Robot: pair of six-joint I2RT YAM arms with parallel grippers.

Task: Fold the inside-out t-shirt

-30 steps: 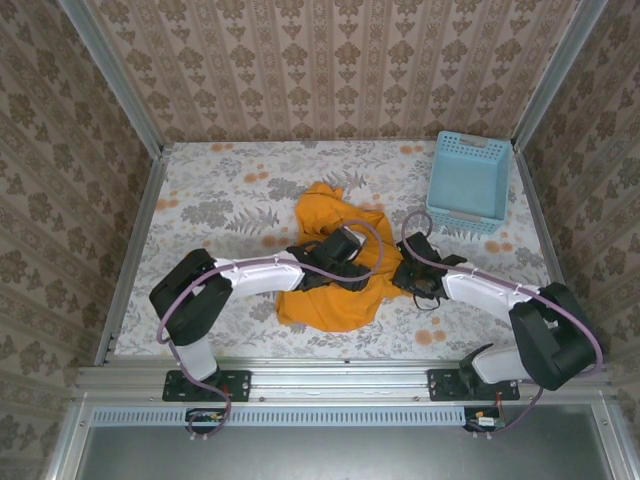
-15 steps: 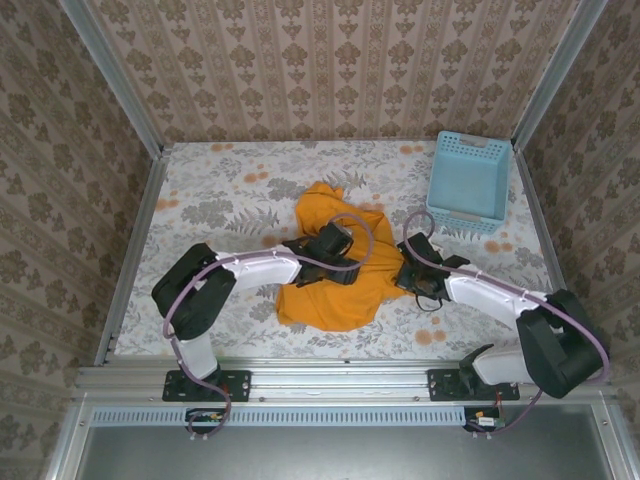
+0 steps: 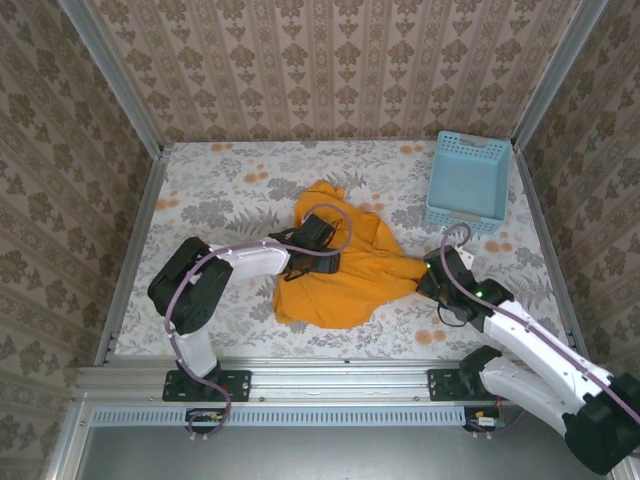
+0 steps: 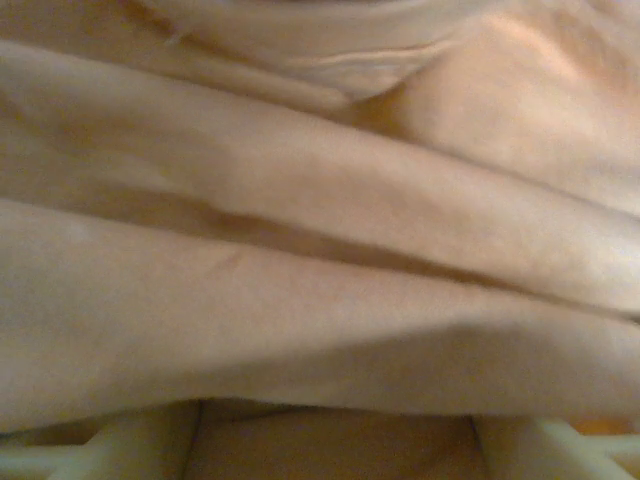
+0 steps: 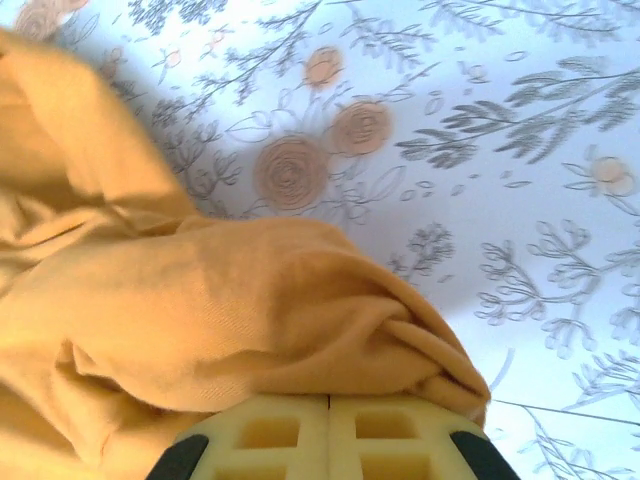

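pressing into the inside-out t-shirt [image 3: 345,275] with the left claw [image 3: 322,263], low over the cloth's left half. seen from that wrist with pale fingers [image 4: 150,445] spread wide, thick orange folds lying across the gap and ahead of the tips, too close and blurred for more. spread rumpled on the flowered table [image 3: 220,200], reaching from around the left claw across to the right claw [image 3: 430,273], drawn out to a point on that side. pinched there by the right claw, pads [image 5: 265,435] pressed together on a bunched fold of cloth, bare flowered surface ahead of and beside the tips. beyond the right claw, well apart and set toward the far right corner, a light blue basket [image 3: 468,180].
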